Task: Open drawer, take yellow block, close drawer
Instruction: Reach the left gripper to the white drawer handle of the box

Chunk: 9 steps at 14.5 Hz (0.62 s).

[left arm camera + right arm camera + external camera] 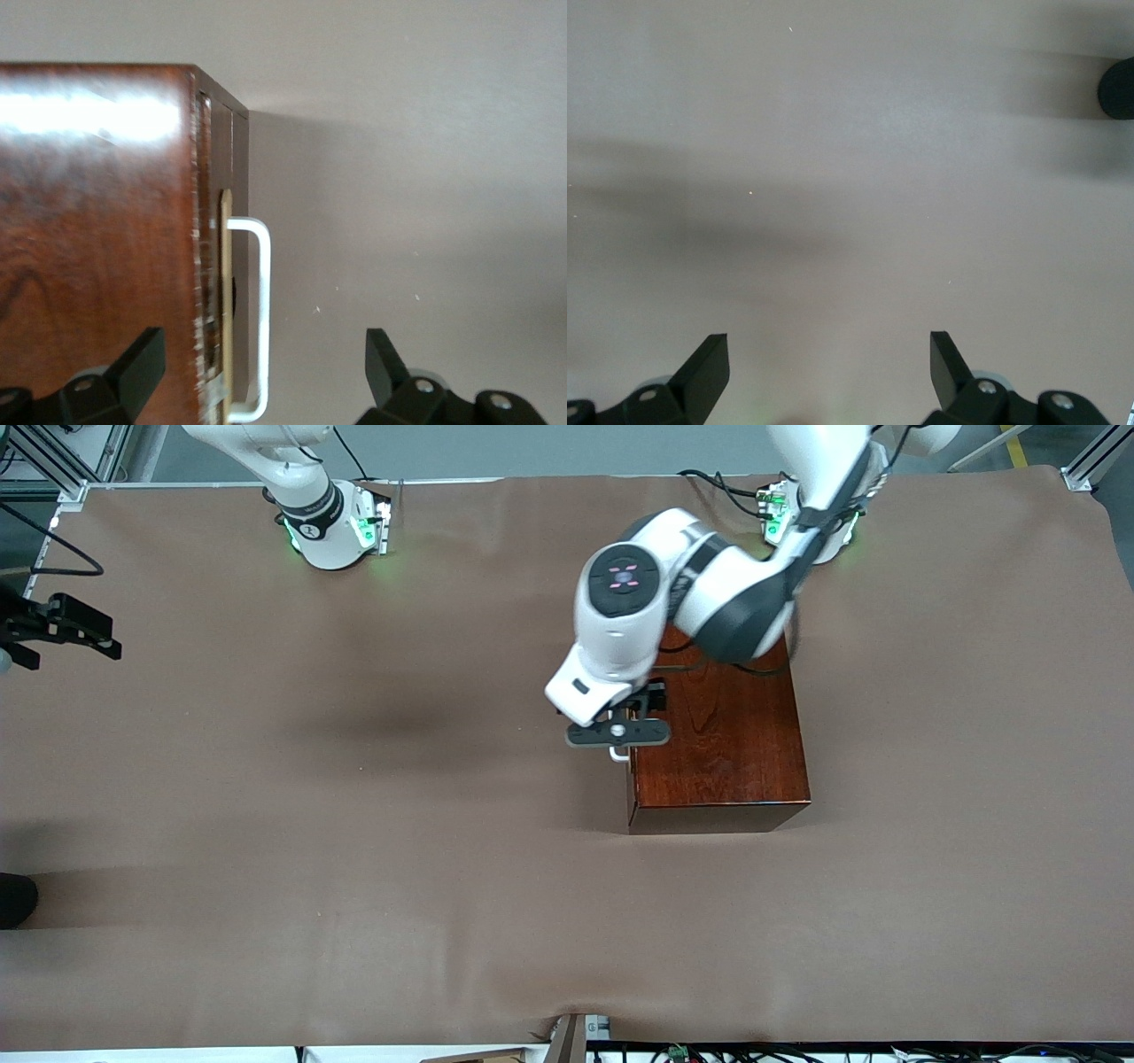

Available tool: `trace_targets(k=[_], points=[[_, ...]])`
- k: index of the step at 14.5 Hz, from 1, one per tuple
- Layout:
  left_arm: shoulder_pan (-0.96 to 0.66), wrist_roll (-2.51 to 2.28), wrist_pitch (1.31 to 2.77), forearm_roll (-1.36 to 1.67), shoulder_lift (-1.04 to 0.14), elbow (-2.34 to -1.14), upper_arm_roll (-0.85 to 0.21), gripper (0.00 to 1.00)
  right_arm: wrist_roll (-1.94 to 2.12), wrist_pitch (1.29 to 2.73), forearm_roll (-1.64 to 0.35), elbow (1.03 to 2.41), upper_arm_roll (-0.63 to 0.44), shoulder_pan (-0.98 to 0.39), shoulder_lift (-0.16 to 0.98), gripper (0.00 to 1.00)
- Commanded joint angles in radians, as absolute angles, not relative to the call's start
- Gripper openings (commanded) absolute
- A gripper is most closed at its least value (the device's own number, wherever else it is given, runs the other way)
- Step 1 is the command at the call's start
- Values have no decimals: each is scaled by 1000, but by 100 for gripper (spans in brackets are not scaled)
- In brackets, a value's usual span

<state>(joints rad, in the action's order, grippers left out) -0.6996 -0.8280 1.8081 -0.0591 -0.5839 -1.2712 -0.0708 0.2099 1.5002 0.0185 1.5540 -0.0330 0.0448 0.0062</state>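
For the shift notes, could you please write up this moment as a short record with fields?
box: dark-red wooden box on the brown table cover, toward the left arm's end
drawer: shut or nearly so, white handle sticking out of its front
yellow block: not visible
left gripper: open, fingers either side of the handle, not gripping it
right gripper: open, over bare table cover, arm waiting
stage: drawer not yet opened

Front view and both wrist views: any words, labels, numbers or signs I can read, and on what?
None can be read.
Right arm's base collar: a small dark mark, too small to read.
Left arm's wrist cap: small pink marks, no letters.
Box, handle: plain.
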Motion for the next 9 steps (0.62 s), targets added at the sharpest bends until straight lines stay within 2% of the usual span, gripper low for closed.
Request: trace_targets(k=[1,6,9], points=[[-878,-902,1798,-81,-679,-1187,107,100,219,1493,31,1523,-18,69,29,100],[-988,-925,1809,-83,-741,-1183,201,100,221,1491,34,1513,-18,71,38,100],[-1008,-922,1801,-112,-758,-1190,201,100,215,1491,26,1511,-18,69,38,100]])
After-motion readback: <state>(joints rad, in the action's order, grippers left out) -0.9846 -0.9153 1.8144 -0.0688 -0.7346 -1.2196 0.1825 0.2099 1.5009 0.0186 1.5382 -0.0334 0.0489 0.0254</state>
